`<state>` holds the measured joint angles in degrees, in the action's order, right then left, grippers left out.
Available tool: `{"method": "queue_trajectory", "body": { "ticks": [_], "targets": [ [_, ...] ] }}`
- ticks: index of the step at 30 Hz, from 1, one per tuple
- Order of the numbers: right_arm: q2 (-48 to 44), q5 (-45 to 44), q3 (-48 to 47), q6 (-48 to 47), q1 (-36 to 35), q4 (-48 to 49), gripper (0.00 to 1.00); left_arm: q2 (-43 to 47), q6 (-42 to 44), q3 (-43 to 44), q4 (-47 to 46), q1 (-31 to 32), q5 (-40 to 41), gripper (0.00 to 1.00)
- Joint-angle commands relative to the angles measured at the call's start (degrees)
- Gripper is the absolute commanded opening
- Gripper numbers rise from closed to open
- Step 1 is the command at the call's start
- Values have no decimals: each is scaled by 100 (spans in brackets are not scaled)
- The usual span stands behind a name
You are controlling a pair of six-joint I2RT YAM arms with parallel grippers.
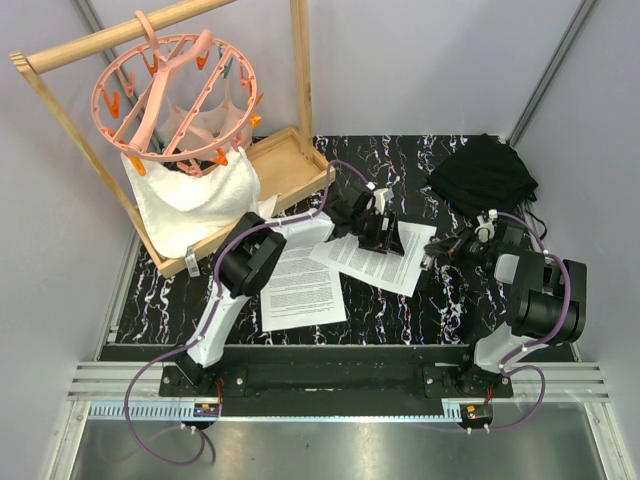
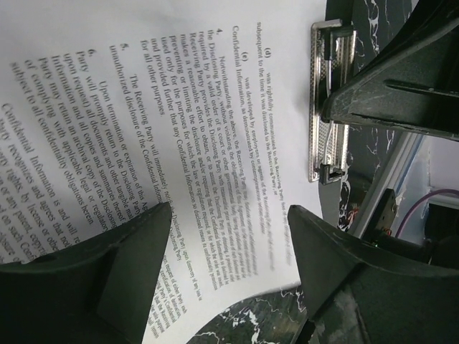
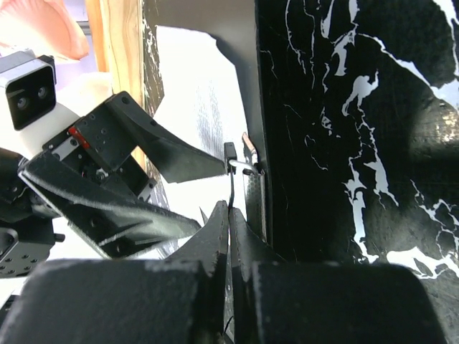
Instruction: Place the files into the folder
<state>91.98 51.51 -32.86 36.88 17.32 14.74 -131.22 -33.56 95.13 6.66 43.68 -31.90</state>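
Two white printed files lie on the dark marble table: one sheet [image 1: 300, 285] near the left arm and one [image 1: 385, 265] in the middle. My left gripper [image 1: 378, 228] hovers open over the middle sheet [image 2: 143, 107], a finger on each side and nothing between them [image 2: 231, 215]. That sheet's top edge lies beside the folder's silver clip [image 2: 330, 107]. The black folder [image 3: 237, 29] lies flat under the sheet [image 3: 208, 107] and hardly shows from above. My right gripper [image 1: 435, 255] is shut on the clip's thin lever [image 3: 229, 208].
A wooden rack with a pink peg hanger [image 1: 180, 90] stands at the back left, above a white towel [image 1: 195, 195] and a wooden tray [image 1: 285, 165]. A black fabric bundle [image 1: 483, 175] lies at the back right. Walls close in both sides.
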Motion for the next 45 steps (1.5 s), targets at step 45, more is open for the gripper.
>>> {"method": "queue_trajectory", "body": {
  "ticks": [45],
  "targets": [
    [162, 755, -291, 91, 175, 222, 0, 2082, 2265, -943, 442, 1028, 2222, 89]
  ]
}}
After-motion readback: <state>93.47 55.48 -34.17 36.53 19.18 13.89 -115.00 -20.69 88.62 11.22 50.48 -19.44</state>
